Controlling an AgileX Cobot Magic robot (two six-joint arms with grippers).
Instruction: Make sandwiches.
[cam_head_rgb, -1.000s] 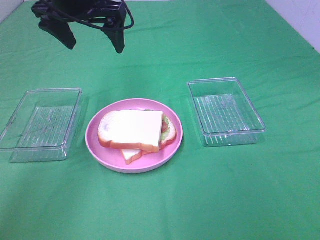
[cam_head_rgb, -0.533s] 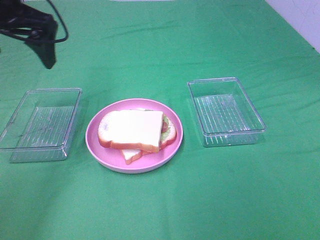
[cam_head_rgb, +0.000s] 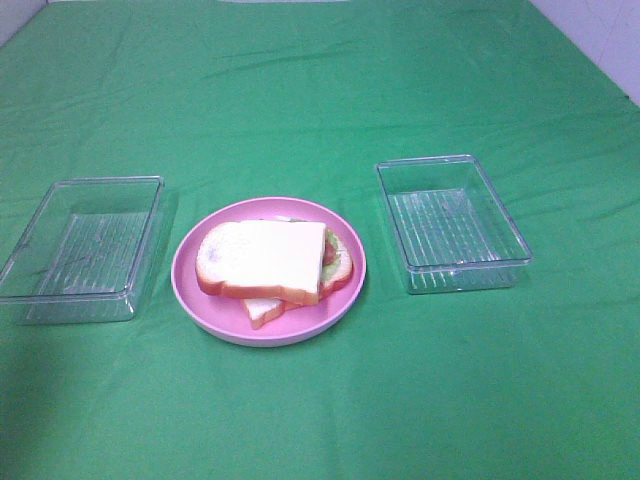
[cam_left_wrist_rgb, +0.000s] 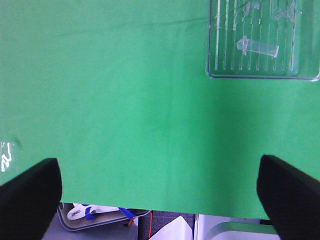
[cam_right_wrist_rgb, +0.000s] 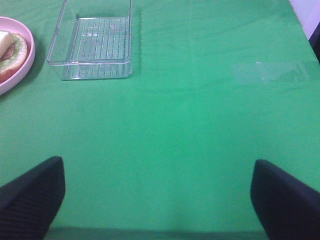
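Sandwiches (cam_head_rgb: 272, 262) lie stacked on the pink plate (cam_head_rgb: 200, 300) in the middle of the green cloth (cam_head_rgb: 320, 90), between two clear trays, the left tray (cam_head_rgb: 80, 250) at 9 o'clock and the right tray (cam_head_rgb: 452, 222) at 3 o'clock. I see the top slice lying flat with its long axis from 9 to 3 o'clock, the filling showing at the 3 o'clock side. My left gripper (cam_left_wrist_rgb: 160, 200) hangs over bare cloth near the table edge, fingers wide apart, holding nothing. My right gripper (cam_right_wrist_rgb: 160, 200) is also spread wide and holds nothing
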